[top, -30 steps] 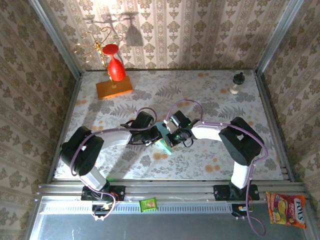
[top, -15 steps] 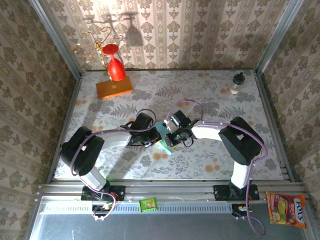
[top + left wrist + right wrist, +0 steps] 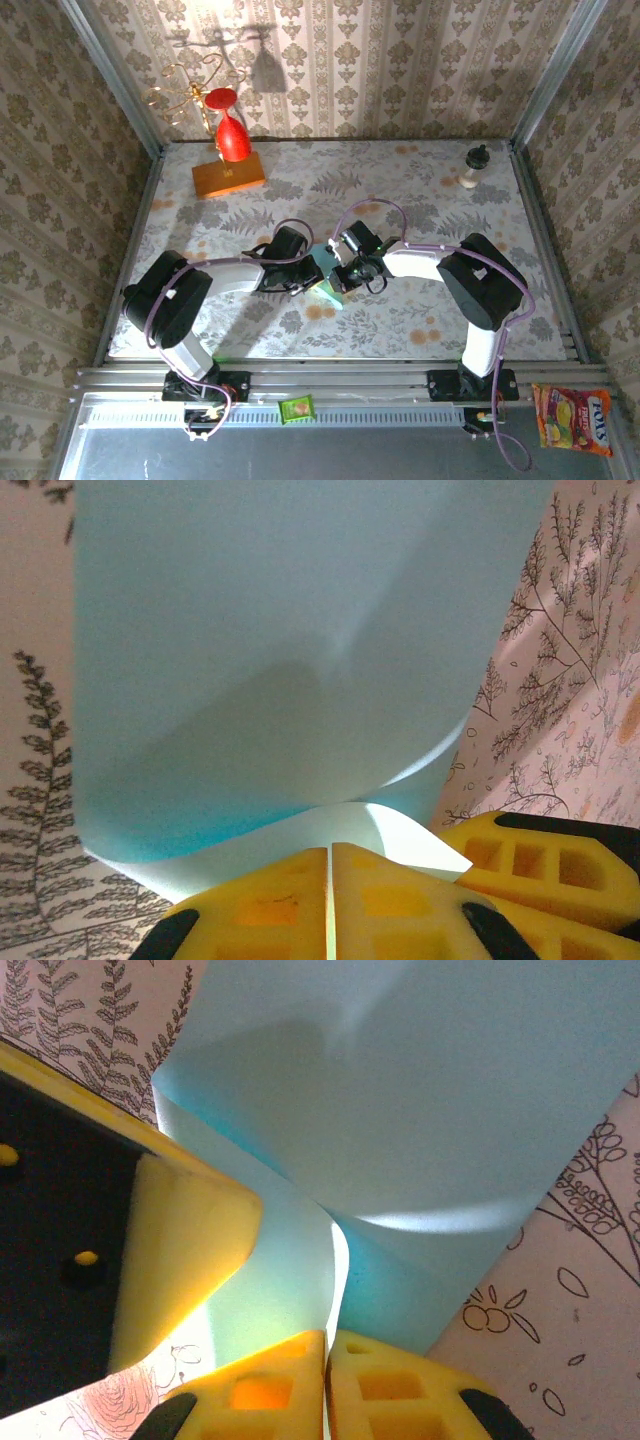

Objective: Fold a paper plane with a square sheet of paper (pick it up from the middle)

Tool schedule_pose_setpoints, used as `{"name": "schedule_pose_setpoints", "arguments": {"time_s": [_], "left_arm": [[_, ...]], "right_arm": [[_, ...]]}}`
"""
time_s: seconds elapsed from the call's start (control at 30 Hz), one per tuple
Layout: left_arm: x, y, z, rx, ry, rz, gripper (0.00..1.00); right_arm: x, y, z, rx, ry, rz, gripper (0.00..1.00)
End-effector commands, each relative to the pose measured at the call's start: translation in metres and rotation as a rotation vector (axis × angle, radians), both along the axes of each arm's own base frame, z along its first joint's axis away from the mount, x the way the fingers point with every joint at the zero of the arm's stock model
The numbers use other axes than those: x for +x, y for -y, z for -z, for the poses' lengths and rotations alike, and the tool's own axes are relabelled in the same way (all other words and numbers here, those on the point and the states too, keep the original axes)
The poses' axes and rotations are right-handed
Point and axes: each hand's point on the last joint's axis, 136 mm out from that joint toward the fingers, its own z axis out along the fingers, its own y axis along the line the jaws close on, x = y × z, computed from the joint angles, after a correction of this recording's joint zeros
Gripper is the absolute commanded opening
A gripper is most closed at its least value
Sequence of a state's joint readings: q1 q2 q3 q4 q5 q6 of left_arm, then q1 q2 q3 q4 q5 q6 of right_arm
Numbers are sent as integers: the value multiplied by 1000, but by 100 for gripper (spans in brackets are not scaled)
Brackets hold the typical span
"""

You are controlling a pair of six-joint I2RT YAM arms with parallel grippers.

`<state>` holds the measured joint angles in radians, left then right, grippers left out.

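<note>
The left fingers (image 3: 255, 910) are pressed together on the near edge of the square sheet of paper (image 3: 270, 660), which bows up and away just beyond their tips. The right fingers (image 3: 395, 1390) are likewise clamped on a curled fold of that light-blue sheet, with one left finger just beside their tips. Compared with a second ago, the two pairs have crept slightly closer over the middle of the worktop (image 3: 420, 200), and the sheet stays pinched between them, barely shifted.
</note>
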<state>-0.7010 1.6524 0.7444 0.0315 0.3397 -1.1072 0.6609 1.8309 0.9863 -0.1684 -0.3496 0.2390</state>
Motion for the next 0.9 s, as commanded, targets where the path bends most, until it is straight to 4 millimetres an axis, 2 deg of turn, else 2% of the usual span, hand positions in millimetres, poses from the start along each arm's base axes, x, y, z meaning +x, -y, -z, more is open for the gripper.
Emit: {"name": "schedule_pose_setpoints", "arguments": {"time_s": [0.0,0.67,0.87], "left_arm": [[-4,-2,7,13,-13,-4,10],[-6,-5,18,33,-33,-1,10],[-6,-7,20,40,-42,-11,10]], "right_arm": [[-9,13,13,-61,-67,20,11],[-5,8,-4,-15,-56,29,14],[-1,9,-19,7,-47,71,24]]}}
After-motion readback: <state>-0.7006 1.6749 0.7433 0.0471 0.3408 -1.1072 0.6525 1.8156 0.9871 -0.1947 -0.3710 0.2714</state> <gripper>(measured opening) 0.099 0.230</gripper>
